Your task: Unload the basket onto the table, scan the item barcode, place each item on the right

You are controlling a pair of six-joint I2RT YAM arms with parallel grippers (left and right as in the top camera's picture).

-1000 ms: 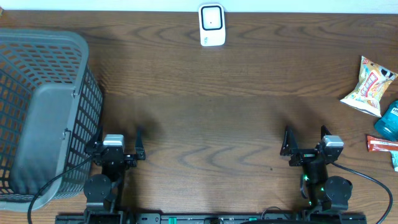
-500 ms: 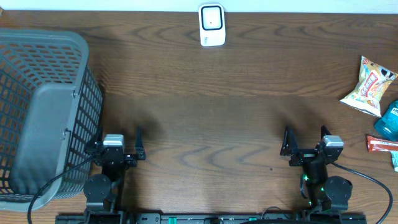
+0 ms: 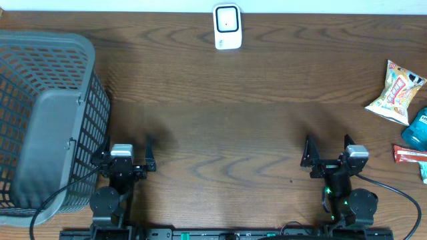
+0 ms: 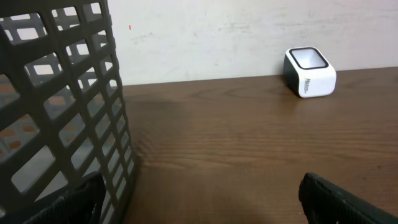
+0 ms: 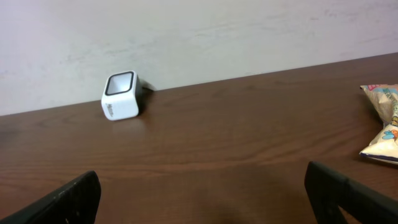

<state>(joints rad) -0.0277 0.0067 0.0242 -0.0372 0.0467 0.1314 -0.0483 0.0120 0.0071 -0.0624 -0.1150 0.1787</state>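
Note:
The white barcode scanner (image 3: 227, 27) stands at the table's far edge, also seen in the left wrist view (image 4: 310, 73) and the right wrist view (image 5: 121, 96). Items lie at the right edge: a yellow-white snack bag (image 3: 395, 92) (image 5: 382, 127), a blue bottle (image 3: 417, 130) and a red bar (image 3: 410, 155). My left gripper (image 3: 125, 152) (image 4: 199, 199) rests near the front edge, open and empty, beside the basket. My right gripper (image 3: 327, 147) (image 5: 202, 196) is open and empty, left of the items.
A large grey mesh basket (image 3: 47, 120) (image 4: 62, 112) fills the left side of the table, its wall close to my left gripper's outer finger. A pale wall runs behind the table's far edge.

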